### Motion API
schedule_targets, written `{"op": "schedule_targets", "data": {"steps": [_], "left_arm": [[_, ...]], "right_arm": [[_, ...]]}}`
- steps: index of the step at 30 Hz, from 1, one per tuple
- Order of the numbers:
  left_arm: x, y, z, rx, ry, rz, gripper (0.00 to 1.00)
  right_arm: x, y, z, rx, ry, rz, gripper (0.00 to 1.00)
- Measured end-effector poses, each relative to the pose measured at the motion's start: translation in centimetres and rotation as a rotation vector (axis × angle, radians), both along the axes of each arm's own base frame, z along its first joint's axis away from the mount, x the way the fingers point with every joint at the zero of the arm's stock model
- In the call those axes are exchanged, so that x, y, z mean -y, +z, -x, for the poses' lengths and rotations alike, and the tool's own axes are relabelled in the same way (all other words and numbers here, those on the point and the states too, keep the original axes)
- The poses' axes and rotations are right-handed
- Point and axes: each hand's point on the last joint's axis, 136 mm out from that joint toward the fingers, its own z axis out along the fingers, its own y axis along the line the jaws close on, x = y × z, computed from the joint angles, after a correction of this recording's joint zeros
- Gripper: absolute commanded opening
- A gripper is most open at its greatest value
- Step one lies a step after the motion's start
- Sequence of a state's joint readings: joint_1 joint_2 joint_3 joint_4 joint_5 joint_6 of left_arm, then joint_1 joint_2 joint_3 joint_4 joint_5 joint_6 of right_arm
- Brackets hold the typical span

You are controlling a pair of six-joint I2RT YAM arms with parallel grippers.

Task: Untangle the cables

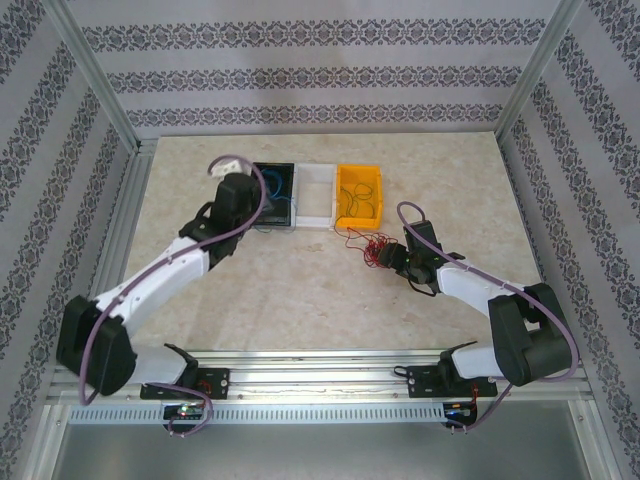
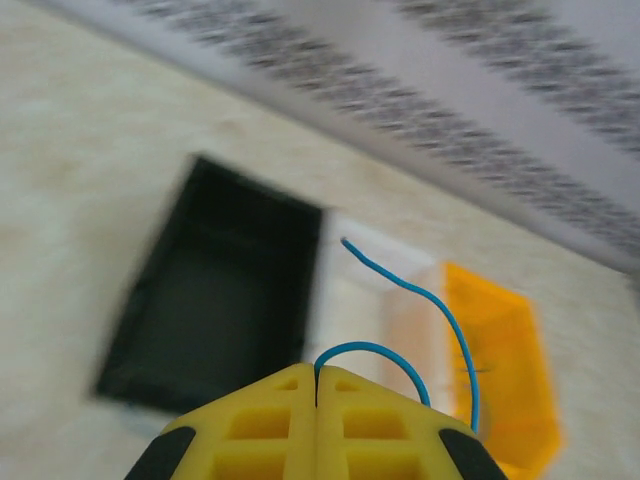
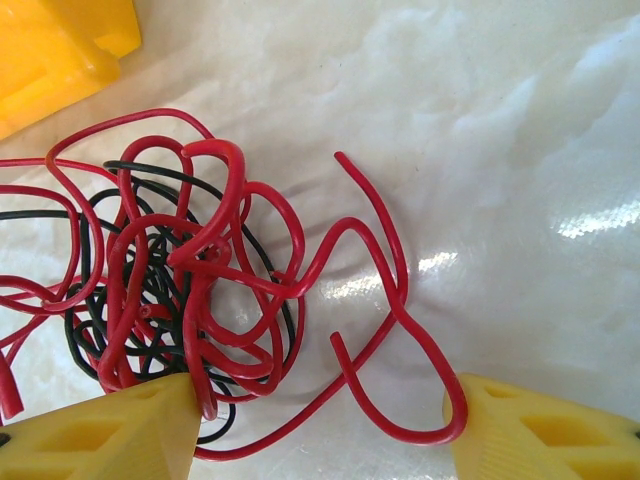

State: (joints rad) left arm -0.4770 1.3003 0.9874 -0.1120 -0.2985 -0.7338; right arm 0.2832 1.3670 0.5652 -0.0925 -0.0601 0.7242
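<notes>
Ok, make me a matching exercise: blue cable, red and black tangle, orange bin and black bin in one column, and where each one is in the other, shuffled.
Things:
1. blue cable
2. red and black tangle
3. orange bin
4. black bin

Places:
A. just right of the white bin
B. on the table, between the fingers of the open right pincer
C. just left of the white bin
D. pinched in the shut left pincer

Pairs: 1-D, 2-B, 3-A, 4-C

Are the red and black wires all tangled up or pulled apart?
Tangled. The red wires and black wires loop through each other in one heap, right in front of the open right hand.
</notes>
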Motion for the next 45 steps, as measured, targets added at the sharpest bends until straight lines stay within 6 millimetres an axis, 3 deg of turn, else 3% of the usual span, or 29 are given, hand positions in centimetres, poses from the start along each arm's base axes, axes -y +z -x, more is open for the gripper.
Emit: {"op": "schedule_targets", "data": {"steps": [5, 10, 14, 18, 25, 39, 42, 45], "left_arm": [[-7.4, -2.5, 5.9, -0.083, 0.300, -0.060, 0.00], [-13.2, -0.4, 10.3, -0.046, 0.557, -0.144, 0.00], [-15.9, 2.5, 11.9, 0.015, 0.690, -0.234, 0.00], [-16.4, 4.9, 11.6, 0.075, 0.697, -0.312, 0.00], [-11.9, 8.0, 7.5, 0.214, 0.430, -0.223, 0.00], [3.3, 19.1, -0.7, 0.452, -0.162, 0.055, 0.00], [6.9, 20.1, -2.8, 0.475, -0.264, 0.091, 0.00], [10.4, 19.8, -5.2, 0.470, -0.351, 0.111, 0.00]], "right_arm": [[-0.1, -0.2, -0.2, -0.008, 0.002, 0.004, 0.66], [-0.1, -0.4, -0.4, -0.017, 0.001, 0.006, 0.66], [-0.2, -0.5, -0.7, -0.020, 0.002, 0.005, 0.66], [-0.3, -0.4, -0.8, -0.019, 0.003, 0.003, 0.66], [-0.4, -0.3, -0.8, -0.016, 0.013, 0.002, 0.67], [-0.1, 0.5, -1.0, 0.017, 0.014, 0.000, 0.67], [0.2, 0.6, -1.0, 0.021, 0.006, -0.001, 0.67], [0.6, 0.9, -1.2, 0.032, -0.007, -0.002, 0.67]]}}
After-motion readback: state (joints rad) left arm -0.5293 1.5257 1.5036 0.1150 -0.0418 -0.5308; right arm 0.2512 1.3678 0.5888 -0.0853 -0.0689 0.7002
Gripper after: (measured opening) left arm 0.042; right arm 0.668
